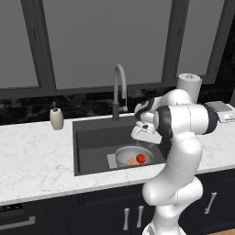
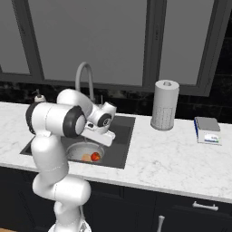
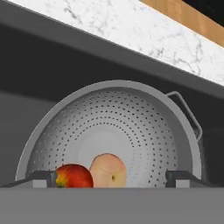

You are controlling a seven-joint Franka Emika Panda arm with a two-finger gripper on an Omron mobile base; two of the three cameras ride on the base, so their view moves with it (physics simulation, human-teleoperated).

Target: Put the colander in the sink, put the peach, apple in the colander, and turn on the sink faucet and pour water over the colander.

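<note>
Since the colander (image 3: 113,131) already sits on the sink (image 1: 92,142) floor with both fruits inside, the loading part looks finished to me. In the hand view the apple (image 3: 74,176) and peach (image 3: 108,169) lie touching each other at about 6 o'clock in the bowl, apple on the 9 o'clock side of the peach. They've settled at the low point of the curved wall, which makes sense for round fruit.

The end effector (image 3: 111,178) hangs just above the colander with its tips spread wide, one out past the apple and the other over by the rim at 4 o'clock, and nothing between them. So it's open and empty, and I'd guess that's because the fruit is simply in the bowl.

In the left base view the colander sits toward 5 o'clock in the basin, partly on the pale patch. The faucet (image 1: 119,89) stands at 12 o'clock behind the sink, spout arching forward, and I see no water coming out. The soap dispenser (image 1: 57,117) is off at 9 o'clock on the bench (image 1: 36,160).

My read: the tap is what's left, and the spout may need swinging so the stream actually lands in the bowl.
</note>
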